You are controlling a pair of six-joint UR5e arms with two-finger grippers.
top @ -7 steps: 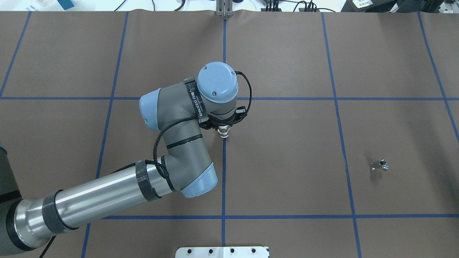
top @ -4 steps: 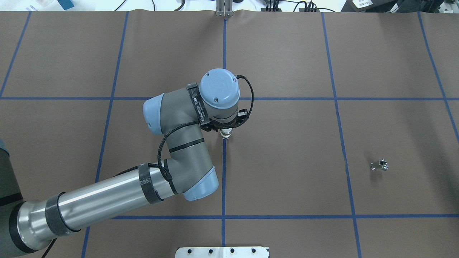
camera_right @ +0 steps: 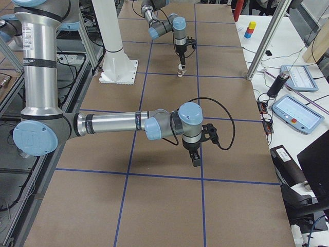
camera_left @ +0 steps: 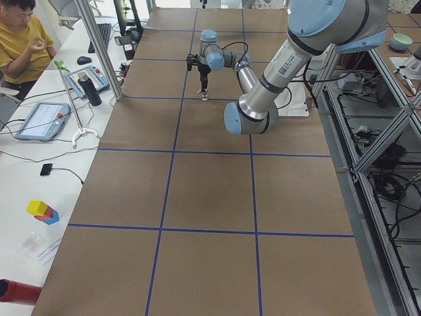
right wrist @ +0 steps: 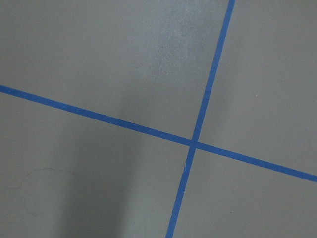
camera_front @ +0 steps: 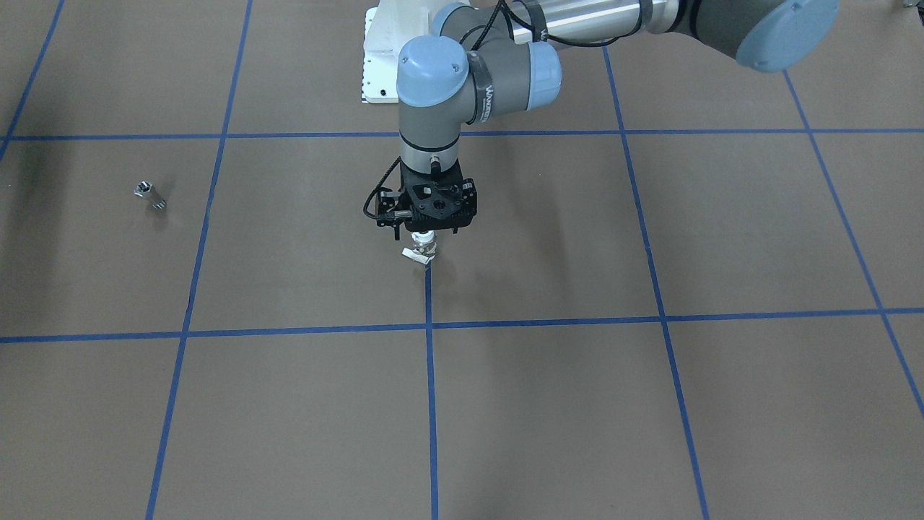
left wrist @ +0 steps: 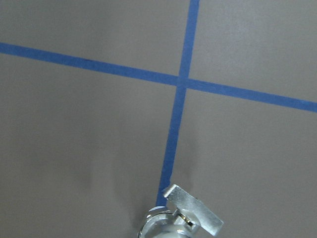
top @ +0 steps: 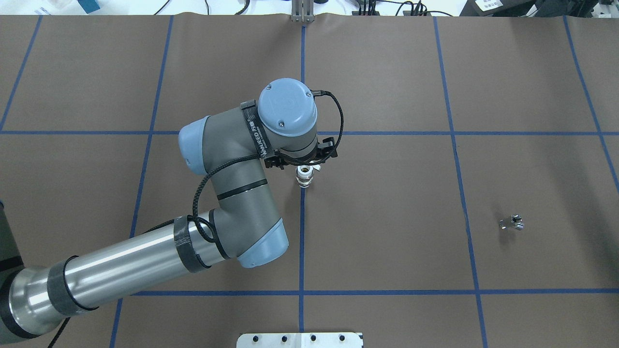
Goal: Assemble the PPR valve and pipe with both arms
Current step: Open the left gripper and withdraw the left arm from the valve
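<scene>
My left gripper [top: 304,169] hangs straight down over the table's middle and is open above the PPR valve [top: 304,178]. The valve has white ends and a flat silver lever, and is on the brown table. It also shows in the front view [camera_front: 421,250] and at the bottom edge of the left wrist view [left wrist: 185,219]. The pipe [top: 512,223], a small silver stub, lies alone far to the right, and also shows in the front view [camera_front: 150,195]. My right gripper [camera_right: 196,160] shows only in the exterior right view, so I cannot tell whether it is open or shut.
The table is brown with a grid of blue tape lines [top: 302,232]. The white bolted pedestal [top: 300,339] stands at the near edge. An operator [camera_left: 23,33] sits at a side desk with tablets [camera_left: 43,120] beyond the far edge.
The left wrist dipped, then rose. More of the valve now shows below the gripper. The pipe has not moved.
</scene>
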